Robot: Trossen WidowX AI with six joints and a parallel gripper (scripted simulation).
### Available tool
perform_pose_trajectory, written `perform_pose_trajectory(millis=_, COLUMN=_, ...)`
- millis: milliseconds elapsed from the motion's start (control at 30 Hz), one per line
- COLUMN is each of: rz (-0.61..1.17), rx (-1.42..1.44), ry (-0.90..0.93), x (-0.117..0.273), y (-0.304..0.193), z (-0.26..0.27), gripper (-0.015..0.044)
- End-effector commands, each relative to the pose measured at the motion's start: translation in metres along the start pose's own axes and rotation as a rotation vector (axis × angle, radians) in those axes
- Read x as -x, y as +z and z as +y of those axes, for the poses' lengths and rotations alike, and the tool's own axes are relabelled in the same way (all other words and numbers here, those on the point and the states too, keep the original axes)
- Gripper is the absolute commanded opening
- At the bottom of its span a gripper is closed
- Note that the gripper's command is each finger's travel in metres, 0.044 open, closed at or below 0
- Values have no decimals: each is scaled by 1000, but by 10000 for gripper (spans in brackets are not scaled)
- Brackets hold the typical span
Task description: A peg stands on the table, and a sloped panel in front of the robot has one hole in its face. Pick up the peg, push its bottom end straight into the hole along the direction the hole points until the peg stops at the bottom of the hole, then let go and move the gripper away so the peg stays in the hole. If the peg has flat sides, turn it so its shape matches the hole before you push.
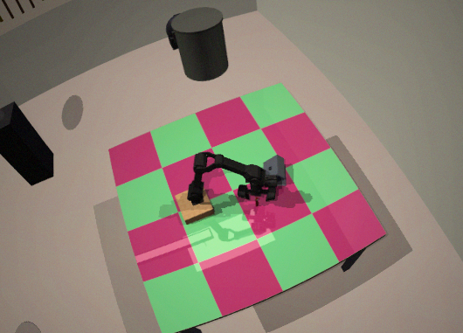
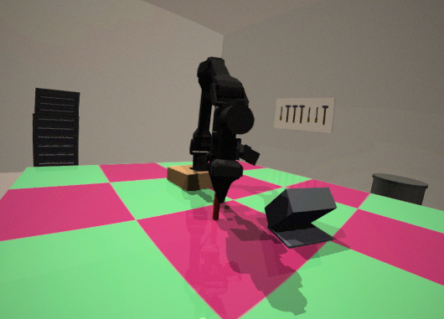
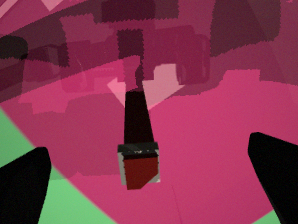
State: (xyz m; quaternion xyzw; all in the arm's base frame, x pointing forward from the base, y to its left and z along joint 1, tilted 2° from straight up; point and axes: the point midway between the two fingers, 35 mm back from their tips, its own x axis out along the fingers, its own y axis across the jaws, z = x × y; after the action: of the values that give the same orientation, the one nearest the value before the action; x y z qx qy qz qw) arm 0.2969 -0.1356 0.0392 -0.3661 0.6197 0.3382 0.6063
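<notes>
The peg (image 2: 216, 210) (image 3: 137, 163) is a dark red square stick standing upright on a pink tile of the checkered table (image 2: 67, 254). My gripper (image 2: 220, 198) (image 3: 150, 151) (image 1: 258, 196) is open and empty. It points straight down right above the peg, with the fingers wide on either side of the peg's top in the wrist view. In the top view the gripper hides the peg. The sloped dark grey panel (image 1: 275, 168) (image 2: 299, 205) stands on its flat base just to the right of the peg. I cannot make out its hole.
The arm stands on a wooden block (image 1: 198, 211) (image 2: 186, 179) behind the peg. A dark round bin (image 1: 201, 44) (image 2: 398, 187) and a black cabinet (image 1: 22, 147) (image 2: 55, 128) stand on the floor off the table.
</notes>
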Motion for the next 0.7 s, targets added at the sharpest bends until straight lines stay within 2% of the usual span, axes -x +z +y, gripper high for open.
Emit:
perform_pose_trajectory(millis=0, rz=-2, rx=4, ry=14, x=-11, y=0, z=4, gripper=440)
perform_pose_trajectory(millis=600, rz=-2, rx=4, ry=15, x=-27, y=0, z=5, gripper=440)
perform_pose_trajectory(millis=667, rz=1, rx=0, ry=7, x=-25, y=0, z=3, gripper=387)
